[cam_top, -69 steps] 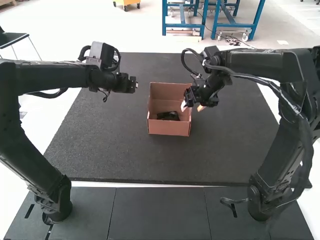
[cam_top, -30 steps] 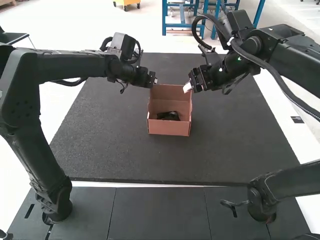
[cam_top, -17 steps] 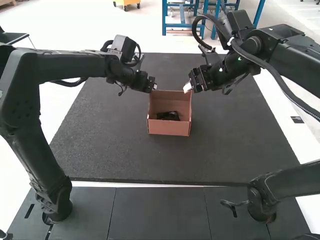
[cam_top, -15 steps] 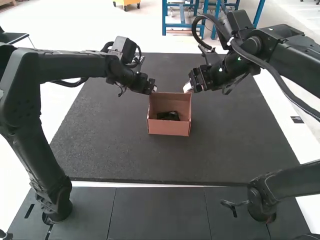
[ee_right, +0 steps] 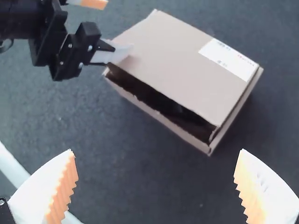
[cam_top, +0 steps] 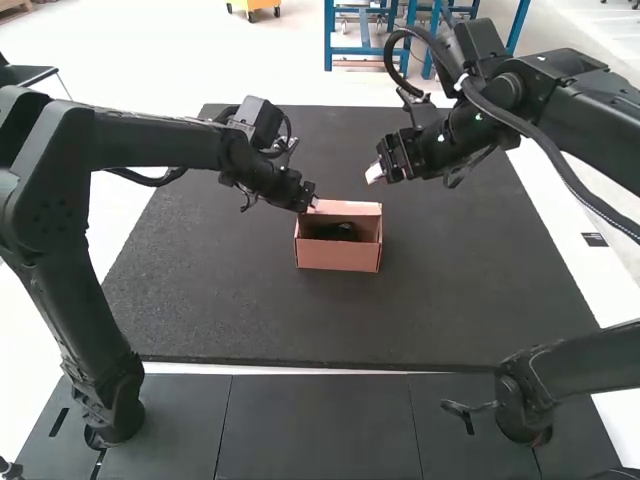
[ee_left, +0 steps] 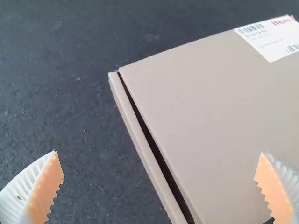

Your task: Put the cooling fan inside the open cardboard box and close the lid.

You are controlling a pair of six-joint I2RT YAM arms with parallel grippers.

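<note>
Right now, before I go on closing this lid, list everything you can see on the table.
cardboard box: one, brown, about mid-mat, between the two grippers
lid: one, brown, tilted low over the box, with a gap left along one side
label: one, white, on the lid's outer face near a corner
cooling fan: one, dark, inside the box under the lid; details too dim to make out
mat: one, black, under the box
left gripper: one, white ribbed fingers with orange pads, open, at the lid's left edge, one finger against the lid
right gripper: one, white ribbed fingers with orange pads, open, above and beyond the box's right side, touching nothing
</note>
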